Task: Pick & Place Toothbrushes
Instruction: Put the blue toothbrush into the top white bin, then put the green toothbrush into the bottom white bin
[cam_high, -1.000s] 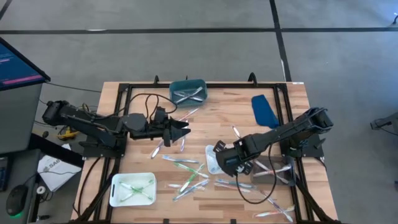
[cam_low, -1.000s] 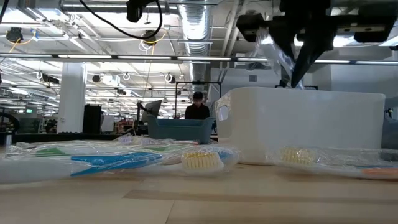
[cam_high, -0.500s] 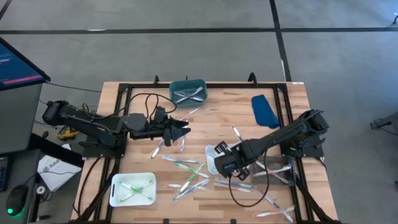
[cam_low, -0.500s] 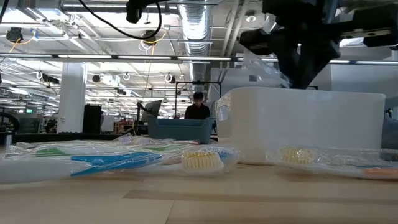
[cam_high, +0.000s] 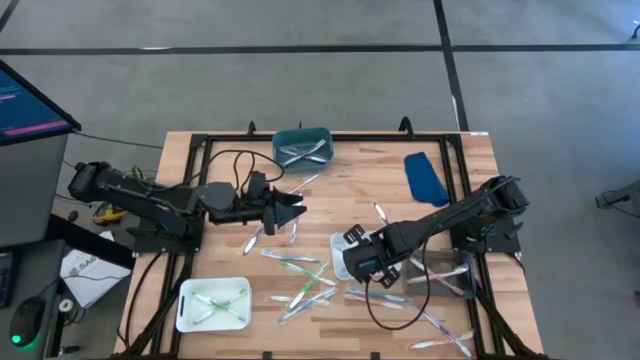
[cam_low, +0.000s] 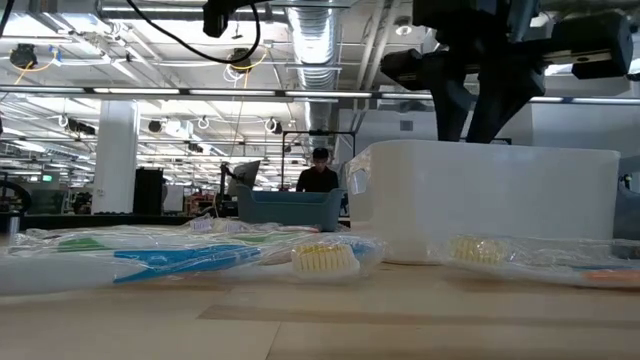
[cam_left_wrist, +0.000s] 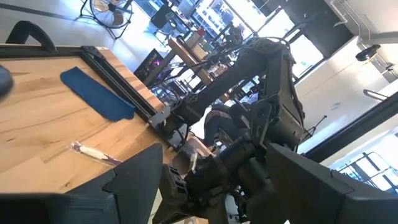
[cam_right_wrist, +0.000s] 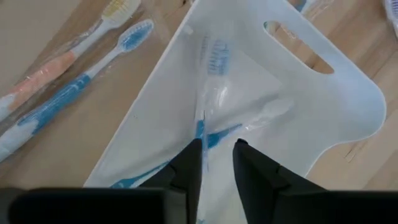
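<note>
Right gripper (cam_right_wrist: 214, 163) over white tray (cam_right_wrist: 348, 93), jaws slightly parted astride wrapped blue toothbrush (cam_right_wrist: 211, 93). Light, slippery; pinch mid-handle. Left gripper (cam_high: 290, 210) idle, jaws wide, empty.

Pale striped wooden plank table (cam_high: 350, 200), framed by black metal rails (cam_high: 330, 137). White rectangular plastic tray (cam_right_wrist: 323, 93) under the black right gripper (cam_right_wrist: 216, 163); inside it a blue-and-white wrapped toothbrush (cam_right_wrist: 208, 93). Beside that tray: orange-handled toothbrush (cam_right_wrist: 37, 87), blue-handled toothbrush (cam_right_wrist: 81, 78). Teal plastic bin (cam_high: 303, 146) at far centre. Near left, second white tray (cam_high: 213, 304) with green toothbrushes (cam_high: 215, 302). Flat blue cloth (cam_high: 425, 177) far right.
</note>
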